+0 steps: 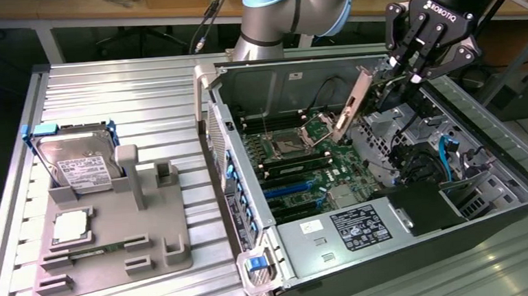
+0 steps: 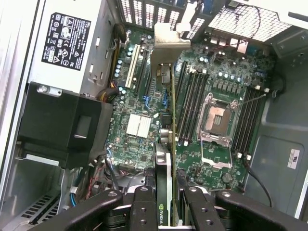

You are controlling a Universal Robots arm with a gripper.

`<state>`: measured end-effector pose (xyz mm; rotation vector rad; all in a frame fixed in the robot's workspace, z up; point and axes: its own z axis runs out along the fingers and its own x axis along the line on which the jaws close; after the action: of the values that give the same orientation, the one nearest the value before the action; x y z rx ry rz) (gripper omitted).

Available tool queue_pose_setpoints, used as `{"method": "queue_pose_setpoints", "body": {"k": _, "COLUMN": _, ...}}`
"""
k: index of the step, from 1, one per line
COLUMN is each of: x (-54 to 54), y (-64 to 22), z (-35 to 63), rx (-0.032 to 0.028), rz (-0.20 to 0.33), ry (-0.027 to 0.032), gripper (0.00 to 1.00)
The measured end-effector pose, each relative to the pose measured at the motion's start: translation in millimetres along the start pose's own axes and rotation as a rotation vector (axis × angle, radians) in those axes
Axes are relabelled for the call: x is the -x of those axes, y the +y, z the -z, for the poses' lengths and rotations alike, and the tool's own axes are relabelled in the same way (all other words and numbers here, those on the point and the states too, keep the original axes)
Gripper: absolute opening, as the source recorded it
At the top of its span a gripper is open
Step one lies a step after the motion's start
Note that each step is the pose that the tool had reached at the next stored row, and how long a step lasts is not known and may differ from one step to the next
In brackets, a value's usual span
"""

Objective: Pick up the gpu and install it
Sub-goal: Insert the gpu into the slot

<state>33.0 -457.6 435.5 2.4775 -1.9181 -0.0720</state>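
Gripper (image 2: 166, 204): black fingers (image 2: 142, 211) clamped on the gpu (image 2: 163, 168), one on each face of the card; I see it from the wrist with the card's edge running away from the camera.

Gpu, in the exterior view (image 1: 364, 99): held on edge and tilted, hanging inside the open computer case (image 1: 484, 141) above the motherboard (image 1: 306, 162), its silver bracket (image 1: 354, 108) slanting down toward the board. I cannot tell whether it touches any slot.

Motherboard, under the card: empty CPU socket (image 2: 216, 118) with its metal frame, memory slots (image 2: 192, 103) on both sides of it, a white slot (image 2: 130, 72), a small silver heatsink (image 2: 138, 125).

Power supply (image 2: 67, 43): grey box with a label, at the case wall beside the board; a black shroud (image 2: 62, 130) just next to it.

Grey parts holder (image 1: 112, 226), on the ribbed metal table (image 1: 132, 87) at the exterior view's left, apart from the case: carries a hard drive (image 1: 80, 163) standing upright and a CPU chip (image 1: 71, 225) lying flat.

Robot arm base (image 1: 279, 16): behind the case.
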Motion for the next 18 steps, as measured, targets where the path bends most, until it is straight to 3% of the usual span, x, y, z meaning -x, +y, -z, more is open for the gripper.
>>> {"method": "queue_pose_setpoints", "body": {"k": 18, "x": 0.1, "y": 0.4, "z": 0.0, "rx": 0.0023, "rz": 0.073, "ry": 0.0024, "gripper": 0.27}}
